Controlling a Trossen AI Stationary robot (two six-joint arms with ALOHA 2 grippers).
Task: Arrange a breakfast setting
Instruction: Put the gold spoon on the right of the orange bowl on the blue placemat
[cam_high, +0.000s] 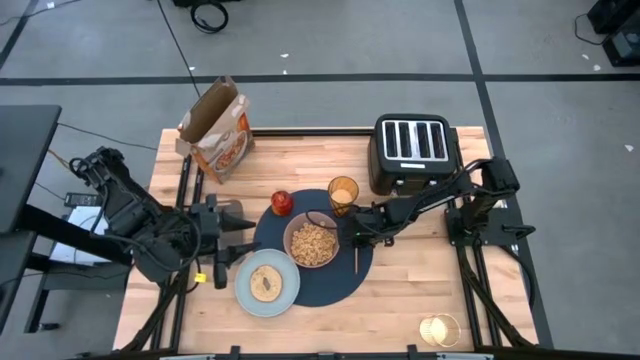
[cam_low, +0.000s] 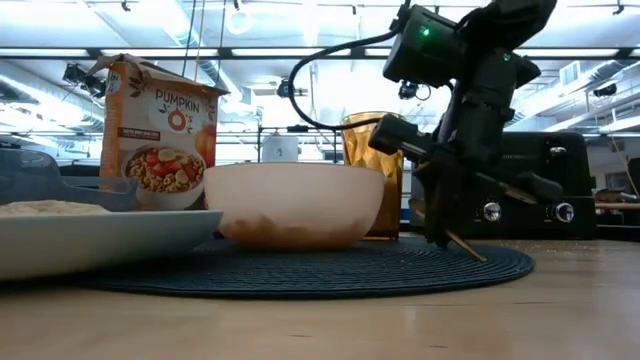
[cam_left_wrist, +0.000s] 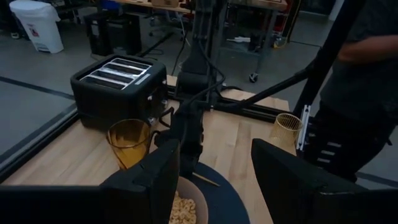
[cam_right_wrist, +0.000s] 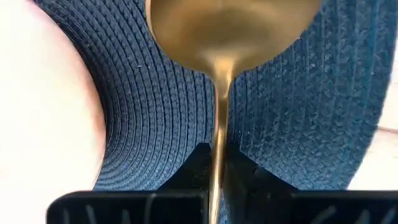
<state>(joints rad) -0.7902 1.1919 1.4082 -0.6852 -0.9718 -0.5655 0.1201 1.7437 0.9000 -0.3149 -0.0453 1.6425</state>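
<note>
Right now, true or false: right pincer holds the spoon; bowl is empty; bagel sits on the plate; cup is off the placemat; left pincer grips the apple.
1. Right pincer holds the spoon: true.
2. Bowl is empty: false, cereal is in it.
3. Bagel sits on the plate: true.
4. Cup is off the placemat: false, it stands at its edge.
5. Left pincer grips the apple: false, it is open and apart from it.

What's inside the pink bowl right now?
The pink bowl holds tan cereal, filling most of it in the high view. Whatever lies beneath the cereal is covered.
</note>
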